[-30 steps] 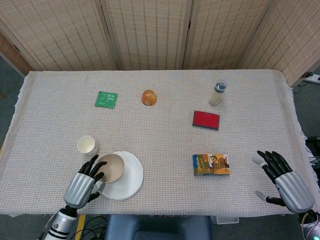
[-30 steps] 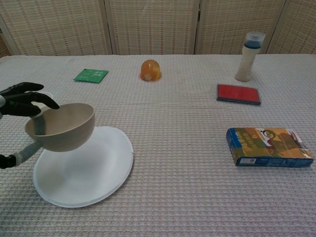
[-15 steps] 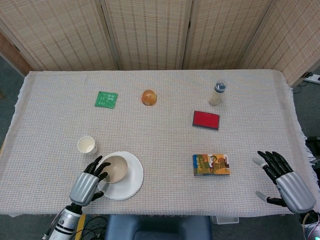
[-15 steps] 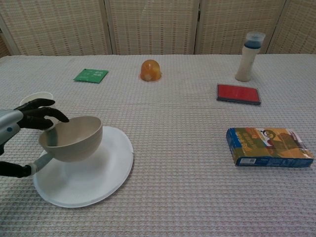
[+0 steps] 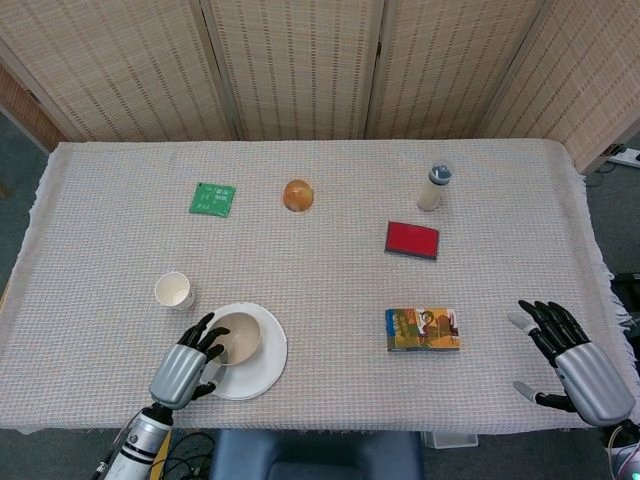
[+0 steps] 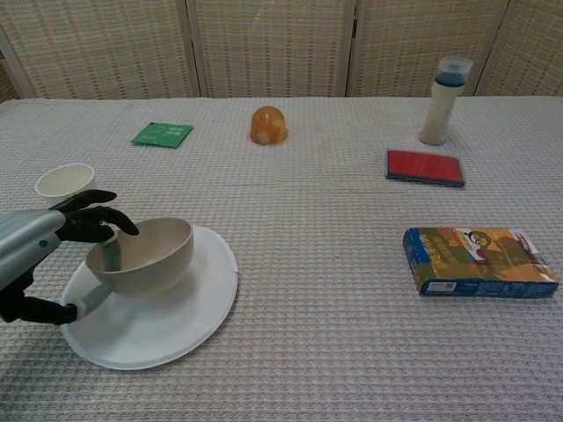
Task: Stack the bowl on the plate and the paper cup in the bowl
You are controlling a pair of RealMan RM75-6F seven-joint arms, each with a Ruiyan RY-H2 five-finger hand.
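Note:
A beige bowl [image 5: 238,335] [image 6: 149,253] sits low over the white plate [image 5: 264,362] [image 6: 167,325] at the table's front left. My left hand [image 5: 186,366] [image 6: 40,255] grips the bowl's near-left rim, with dark fingers over the edge and the thumb under it. Whether the bowl rests on the plate I cannot tell. The white paper cup [image 5: 174,290] [image 6: 64,183] stands upright just behind and left of the plate. My right hand [image 5: 572,362] hovers at the front right edge with its fingers spread and nothing in it.
A colourful box [image 5: 422,329] [image 6: 478,261] lies at the front right. Further back are a red case [image 5: 412,239] [image 6: 424,167], a bottle [image 5: 434,186] [image 6: 442,88], an orange object [image 5: 298,195] [image 6: 268,125] and a green packet [image 5: 212,199] [image 6: 162,134]. Wicker screens stand behind the table.
My left hand has lowered the bowl toward the plate and shifted it slightly right. The paper cup has come into the chest view behind the hand. The right hand barely moved.

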